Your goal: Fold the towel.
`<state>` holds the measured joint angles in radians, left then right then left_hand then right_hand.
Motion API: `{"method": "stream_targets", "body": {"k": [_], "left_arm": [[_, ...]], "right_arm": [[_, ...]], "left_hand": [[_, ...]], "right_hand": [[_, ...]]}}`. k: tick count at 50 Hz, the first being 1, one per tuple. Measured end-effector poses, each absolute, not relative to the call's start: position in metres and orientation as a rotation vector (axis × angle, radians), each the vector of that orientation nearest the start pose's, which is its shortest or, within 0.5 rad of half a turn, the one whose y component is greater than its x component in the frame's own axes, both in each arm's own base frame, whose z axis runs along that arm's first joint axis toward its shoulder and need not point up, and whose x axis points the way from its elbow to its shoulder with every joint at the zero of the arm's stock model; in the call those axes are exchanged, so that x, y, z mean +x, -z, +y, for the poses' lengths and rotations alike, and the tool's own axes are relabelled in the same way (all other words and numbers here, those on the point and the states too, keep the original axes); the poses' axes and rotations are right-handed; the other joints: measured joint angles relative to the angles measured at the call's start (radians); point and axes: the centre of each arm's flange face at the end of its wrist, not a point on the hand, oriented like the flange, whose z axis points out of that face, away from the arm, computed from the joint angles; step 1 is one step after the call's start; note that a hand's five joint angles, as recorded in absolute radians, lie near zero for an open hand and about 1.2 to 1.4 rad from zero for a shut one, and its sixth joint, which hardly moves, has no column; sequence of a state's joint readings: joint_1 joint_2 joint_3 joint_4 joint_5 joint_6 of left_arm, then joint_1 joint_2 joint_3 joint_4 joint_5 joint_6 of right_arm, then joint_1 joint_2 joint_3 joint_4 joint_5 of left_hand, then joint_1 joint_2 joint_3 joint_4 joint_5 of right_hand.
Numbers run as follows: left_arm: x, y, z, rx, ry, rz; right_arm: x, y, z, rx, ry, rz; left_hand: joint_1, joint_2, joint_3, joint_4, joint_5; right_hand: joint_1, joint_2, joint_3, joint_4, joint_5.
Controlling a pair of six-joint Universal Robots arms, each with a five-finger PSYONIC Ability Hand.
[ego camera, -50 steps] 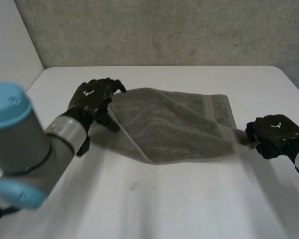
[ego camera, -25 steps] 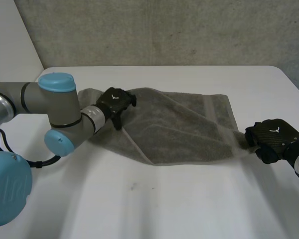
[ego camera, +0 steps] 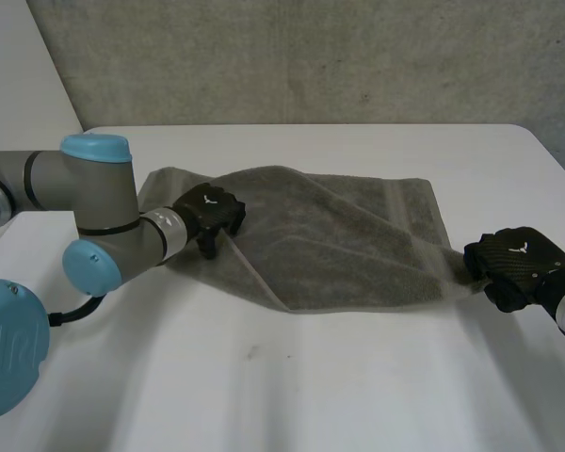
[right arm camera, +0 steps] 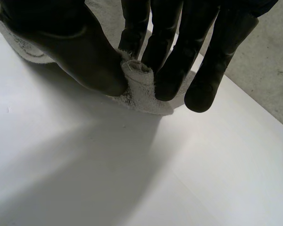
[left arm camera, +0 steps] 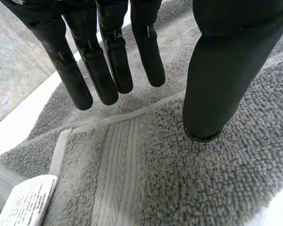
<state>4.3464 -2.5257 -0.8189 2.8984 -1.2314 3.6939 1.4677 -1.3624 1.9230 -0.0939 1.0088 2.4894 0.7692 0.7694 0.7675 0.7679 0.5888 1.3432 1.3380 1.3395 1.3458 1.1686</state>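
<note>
A grey towel [ego camera: 339,235] lies loosely spread across the middle of the white table, with a fold running diagonally from its left part to the near edge. My left hand [ego camera: 210,209] rests on the towel's left part, beside that fold. In the left wrist view my left hand [left arm camera: 108,56] is open: the thumb tip presses the towel [left arm camera: 132,179] and the straight fingers hover over a hemmed edge. My right hand [ego camera: 516,262] is at the towel's near right corner. In the right wrist view my right hand [right arm camera: 170,42] pinches that rolled corner [right arm camera: 139,89] between thumb and fingers.
A white care label [left arm camera: 26,202] lies on the towel near my left hand. The table [ego camera: 311,377] is bare in front of the towel, and its right edge runs close behind my right hand. A grey wall stands behind the table.
My left arm has swung round and lowered, bringing the hand a little towards the near left onto the towel, its fingers closing somewhat. The right hand has kept its pinch and place.
</note>
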Motion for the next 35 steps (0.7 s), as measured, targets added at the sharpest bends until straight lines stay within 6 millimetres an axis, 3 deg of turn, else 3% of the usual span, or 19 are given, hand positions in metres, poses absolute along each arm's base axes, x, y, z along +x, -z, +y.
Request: {"method": "stream_targets", "body": {"k": [6,16,35], "left_arm": [[-0.3078,-0.1347,-0.3641,1.479,1.782,2.37],[-0.307,-0.1341,-0.3648,1.473,1.78,2.369],[-0.3066,-0.1311,-0.3615,1.536,1.725,2.336]], "right_arm": [[0.1522,-0.1649,-0.2791,-1.113,1.706,2.303],[0.1525,-0.1628,-0.2778,-1.118,1.696,2.31],[0.1525,-0.161,-0.2774,-1.158,1.697,2.311]], "left_hand": [[-0.004,-0.005,-0.004,0.0,0.006],[-0.233,-0.236,-0.233,-0.234,-0.233],[-0.115,-0.115,-0.114,-0.116,-0.111]], "right_hand": [[0.0,0.0,0.0,0.0,0.0],[0.0,0.0,0.0,0.0,0.0],[0.0,0.0,0.0,0.0,0.0]]}}
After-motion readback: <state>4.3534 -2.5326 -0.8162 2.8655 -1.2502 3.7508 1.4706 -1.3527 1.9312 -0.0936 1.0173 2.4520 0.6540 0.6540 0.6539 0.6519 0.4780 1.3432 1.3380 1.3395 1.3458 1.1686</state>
